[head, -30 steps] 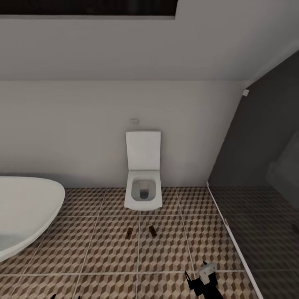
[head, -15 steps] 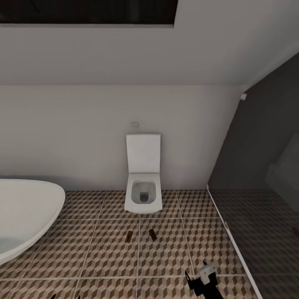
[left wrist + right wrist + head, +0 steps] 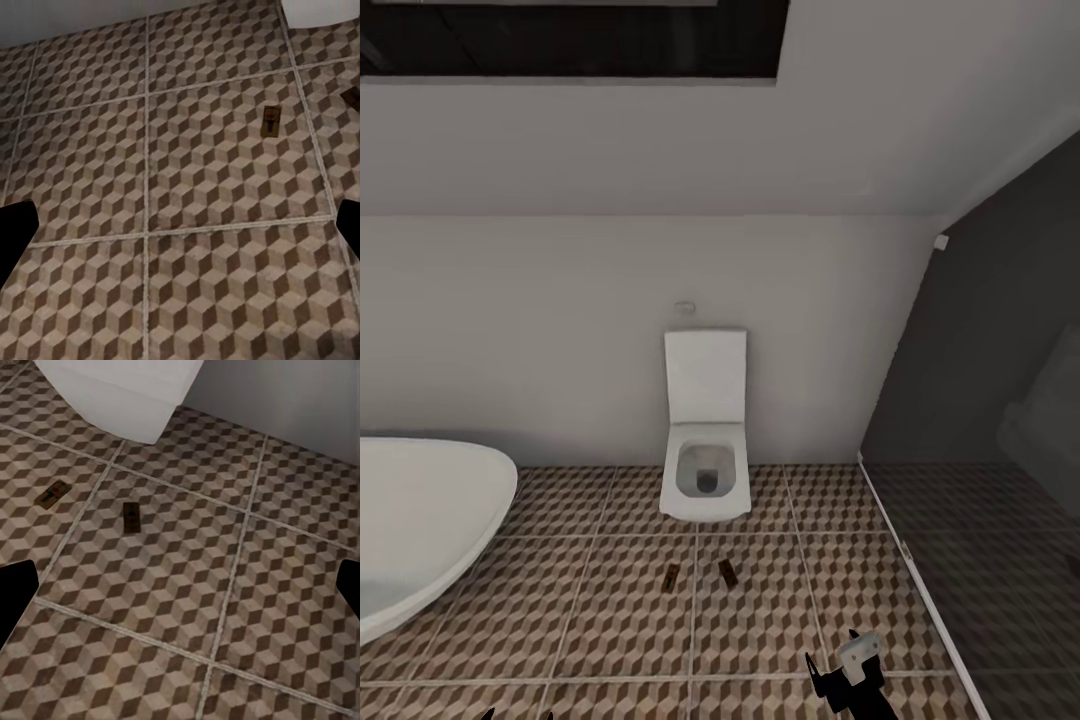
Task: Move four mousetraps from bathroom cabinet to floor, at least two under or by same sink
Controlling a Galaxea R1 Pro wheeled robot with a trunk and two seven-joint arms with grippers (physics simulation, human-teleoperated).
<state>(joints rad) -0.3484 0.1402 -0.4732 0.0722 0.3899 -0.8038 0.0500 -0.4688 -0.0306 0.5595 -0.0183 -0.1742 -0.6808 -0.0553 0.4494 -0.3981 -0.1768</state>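
Low, right hand [image 3: 847, 668] hovers open above bathroom floor [image 3: 600, 620].

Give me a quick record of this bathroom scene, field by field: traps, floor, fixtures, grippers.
traps: two mousetraps, left one and right one, lying flat, apart
floor: cube-pattern tiles
toilet: lid up, just beyond both traps
bathtub: at left
right gripper: low over floor, empty, open
left gripper: fingertips spread, nothing between
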